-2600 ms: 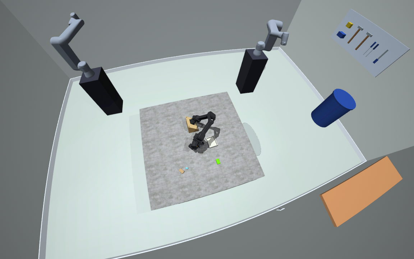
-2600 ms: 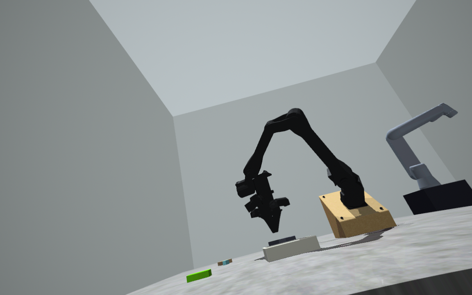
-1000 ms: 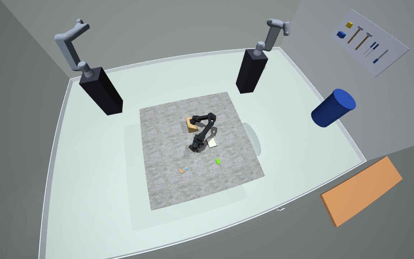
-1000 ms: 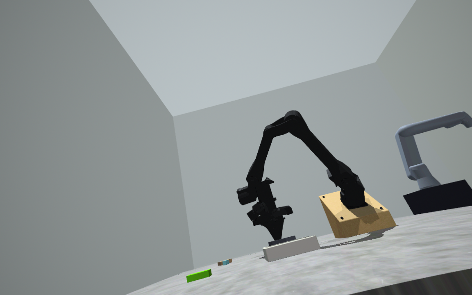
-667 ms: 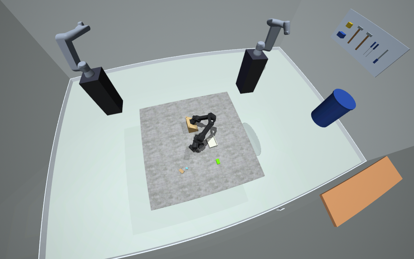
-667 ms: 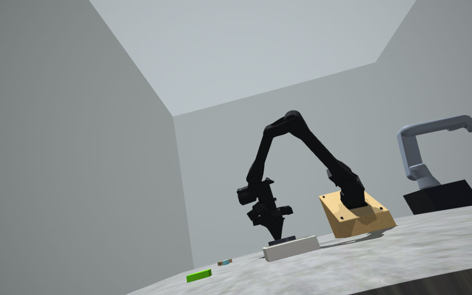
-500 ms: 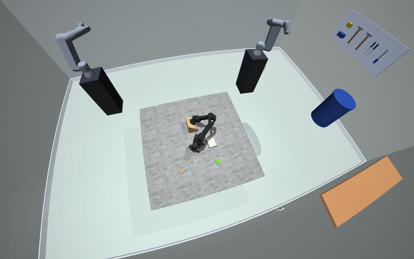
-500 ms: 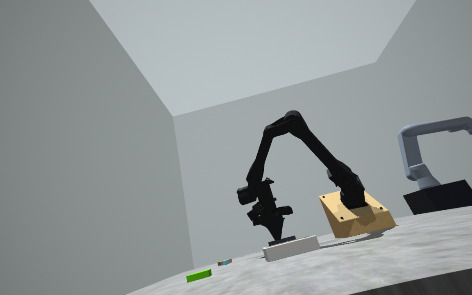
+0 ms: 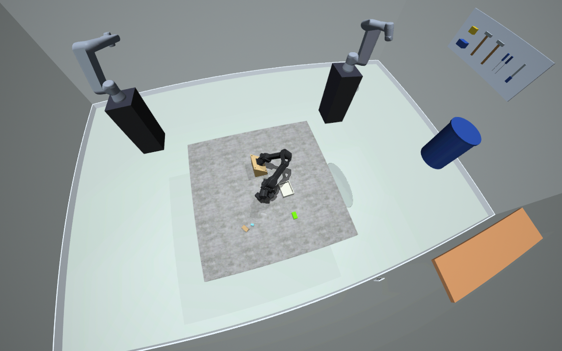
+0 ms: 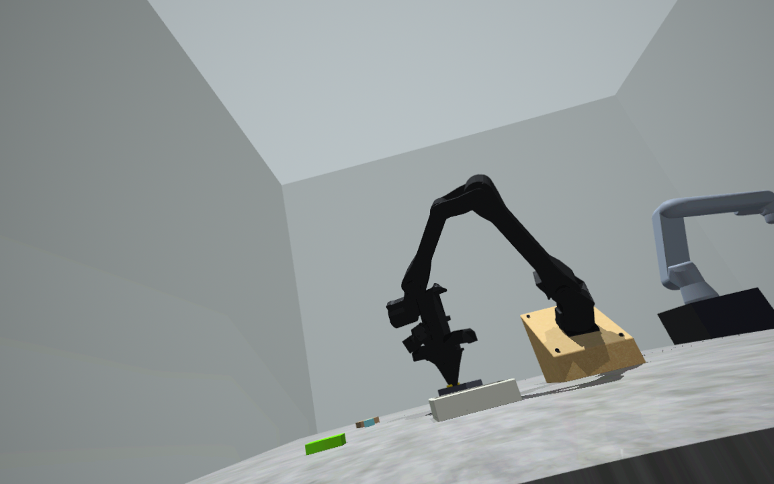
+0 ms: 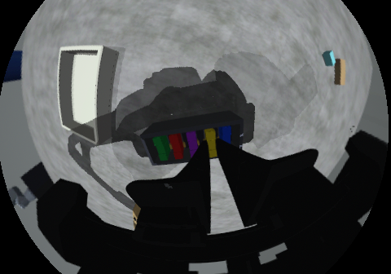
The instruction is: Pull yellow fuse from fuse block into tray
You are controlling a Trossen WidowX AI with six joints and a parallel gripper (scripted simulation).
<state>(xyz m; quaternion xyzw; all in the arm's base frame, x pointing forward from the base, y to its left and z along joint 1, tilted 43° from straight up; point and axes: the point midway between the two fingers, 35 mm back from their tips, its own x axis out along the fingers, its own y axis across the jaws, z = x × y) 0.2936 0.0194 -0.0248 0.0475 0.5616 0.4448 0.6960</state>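
The dark fuse block (image 10: pixel 474 384) (image 11: pixel 191 122) stands on the grey mat. My gripper (image 10: pixel 453 383) (image 11: pixel 211 143) points down over it, shut on the yellow fuse (image 10: pixel 452 386) (image 11: pixel 210 134). In the exterior view a bit of yellow shows between the fingertips and the block's top; whether the fuse's lower end is in its slot I cannot tell. The green fuse (image 11: pixel 161 148), red fuse (image 11: pixel 176 146), purple fuse (image 11: pixel 191 139) and blue fuse (image 11: pixel 225 133) sit in the block. The white tray (image 9: pixel 286 189) (image 10: pixel 477 401) (image 11: pixel 107 72) is empty, beside the block.
My arm's wooden base (image 9: pixel 258 168) (image 10: pixel 539 329) stands behind the block. A bright green brick (image 9: pixel 294 215) (image 10: pixel 325 444), a small cyan block (image 9: pixel 251 224) (image 11: pixel 329 58) and a tan block (image 9: pixel 245 228) (image 11: pixel 340 72) lie on the mat away from the block.
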